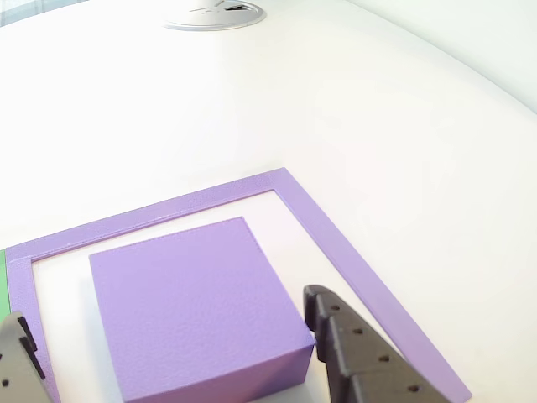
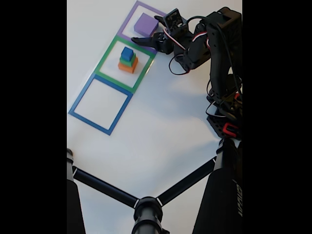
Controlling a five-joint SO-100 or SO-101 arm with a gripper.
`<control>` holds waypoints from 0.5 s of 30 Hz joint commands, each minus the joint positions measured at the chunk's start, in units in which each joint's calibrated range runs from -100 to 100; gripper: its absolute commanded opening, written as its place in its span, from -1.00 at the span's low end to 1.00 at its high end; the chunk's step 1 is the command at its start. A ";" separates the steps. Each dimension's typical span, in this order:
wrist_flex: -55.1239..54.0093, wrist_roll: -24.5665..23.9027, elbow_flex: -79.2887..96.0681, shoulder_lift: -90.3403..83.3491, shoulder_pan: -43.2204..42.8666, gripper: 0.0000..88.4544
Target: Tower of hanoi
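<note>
Flanking the purple block [image 1: 197, 306], the gripper [image 1: 168, 353] gapes (outline [image 1: 336, 243] around).

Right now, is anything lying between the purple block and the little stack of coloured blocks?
In the fixed view, the purple block and the stack are separated by the adjoining purple and green outline edges and bare table.

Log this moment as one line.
gripper: open, straddling purple block | purple block: in purple outline | orange-green-blue stack: in green outline

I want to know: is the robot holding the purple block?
No. The pincer is open around the purple block, fingers apart from its sides.
</note>
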 commanded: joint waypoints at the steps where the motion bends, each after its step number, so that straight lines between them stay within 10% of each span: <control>1: -1.38 0.00 -0.25 -0.28 -0.12 -0.23; 15: -1.21 0.00 -0.16 0.20 0.46 -0.64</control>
